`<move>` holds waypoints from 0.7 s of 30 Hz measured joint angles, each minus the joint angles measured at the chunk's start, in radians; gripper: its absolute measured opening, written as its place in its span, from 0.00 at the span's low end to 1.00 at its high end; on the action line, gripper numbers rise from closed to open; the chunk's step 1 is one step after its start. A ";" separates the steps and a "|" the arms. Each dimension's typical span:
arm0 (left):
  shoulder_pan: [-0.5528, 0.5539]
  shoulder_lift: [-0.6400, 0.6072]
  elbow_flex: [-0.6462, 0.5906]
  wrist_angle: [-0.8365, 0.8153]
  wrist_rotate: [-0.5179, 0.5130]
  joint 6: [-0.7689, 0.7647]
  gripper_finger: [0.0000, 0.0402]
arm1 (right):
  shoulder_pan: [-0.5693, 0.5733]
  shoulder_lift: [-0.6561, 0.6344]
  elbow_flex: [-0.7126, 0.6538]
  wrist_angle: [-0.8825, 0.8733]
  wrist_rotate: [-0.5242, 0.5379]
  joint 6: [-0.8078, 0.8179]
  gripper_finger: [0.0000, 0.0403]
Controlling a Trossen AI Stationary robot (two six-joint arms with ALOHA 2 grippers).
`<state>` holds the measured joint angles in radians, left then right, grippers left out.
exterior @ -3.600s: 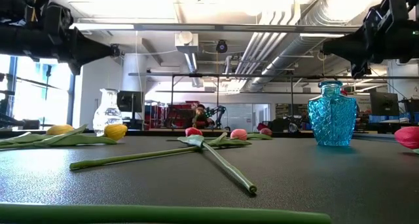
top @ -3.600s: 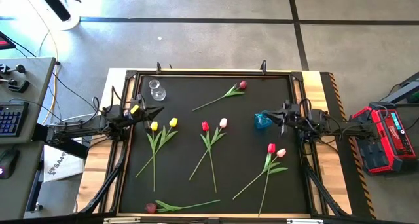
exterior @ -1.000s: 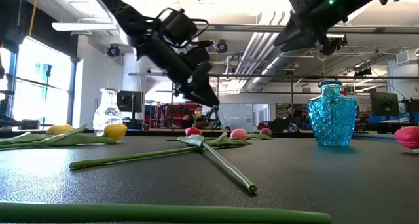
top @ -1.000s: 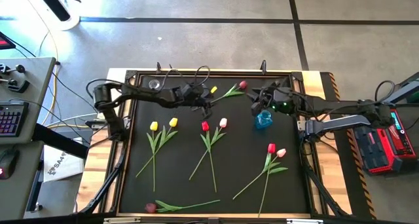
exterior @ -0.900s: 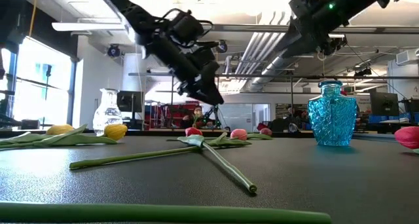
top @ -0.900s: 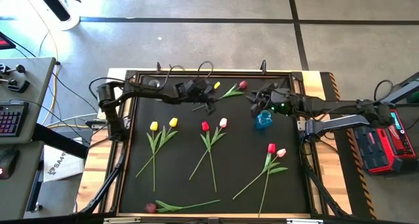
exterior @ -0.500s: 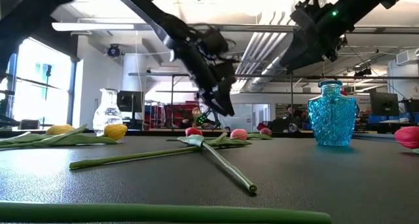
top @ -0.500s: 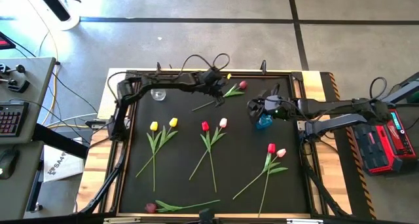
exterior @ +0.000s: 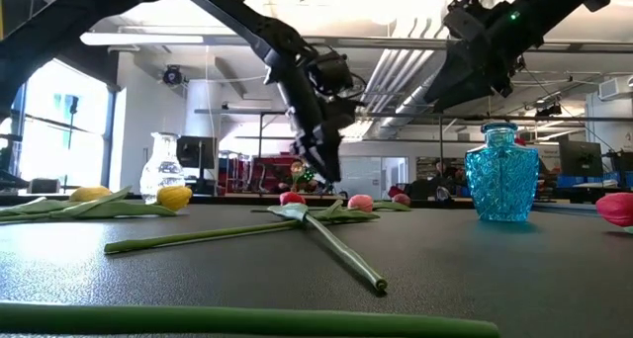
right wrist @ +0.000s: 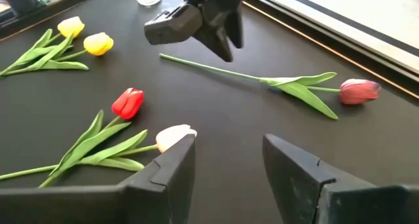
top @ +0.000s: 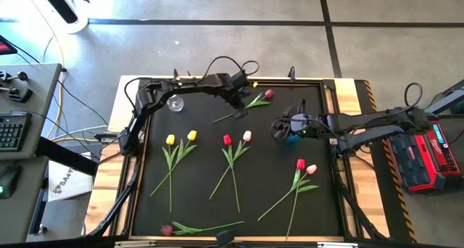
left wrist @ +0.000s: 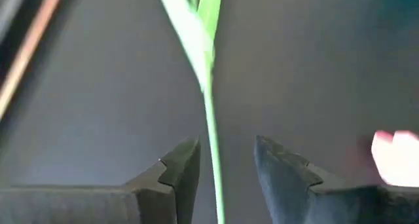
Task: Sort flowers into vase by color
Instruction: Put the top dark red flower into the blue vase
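Note:
A tulip with a dark red head [top: 268, 94] lies on the black mat near the far edge, its thin green stem [left wrist: 211, 119] running toward the table's left. My left gripper [top: 239, 110] points steeply down over that stem. Its fingers [left wrist: 226, 149] stand open on either side of the stem without touching it. My right gripper [top: 278, 130] hangs open and empty [right wrist: 229, 142] above the mat, next to the blue vase [exterior: 504, 170]. A clear vase [top: 174, 101] stands at the far left. Yellow [top: 181, 138], red and pink [top: 237, 139] tulips lie flat on the mat.
Another red and pink pair [top: 305, 166] lies toward the right. One dark-headed tulip [top: 167, 230] lies along the near edge. A raised dark frame [top: 145, 132] borders the mat. Bare mat shows between the flower groups.
My left gripper has swung toward the table's right and far edge and tipped from a slant to pointing steeply down over the far tulip's stem. My right gripper has come toward the table's left, beside the blue vase. The flowers have not moved.

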<state>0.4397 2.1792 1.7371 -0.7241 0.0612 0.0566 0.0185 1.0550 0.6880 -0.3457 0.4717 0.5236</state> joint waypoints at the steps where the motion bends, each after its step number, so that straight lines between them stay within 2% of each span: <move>1: 0.000 0.000 0.002 -0.036 -0.001 0.000 0.33 | 0.002 0.000 0.000 0.000 0.000 0.000 0.41; 8: -0.038 0.000 -0.003 -0.192 -0.006 -0.003 0.33 | 0.033 0.000 0.000 -0.010 0.006 0.000 0.41; 16: -0.063 0.013 -0.003 -0.200 -0.118 -0.026 0.33 | 0.075 0.000 0.000 -0.011 0.056 0.018 0.41; 21: -0.053 0.059 -0.003 -0.254 -0.127 -0.046 0.33 | 0.112 0.000 0.000 -0.026 0.067 0.046 0.41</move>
<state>0.3868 2.2385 1.7340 -0.9781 -0.0655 0.0109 0.1305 1.0550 0.6880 -0.3712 0.5385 0.5700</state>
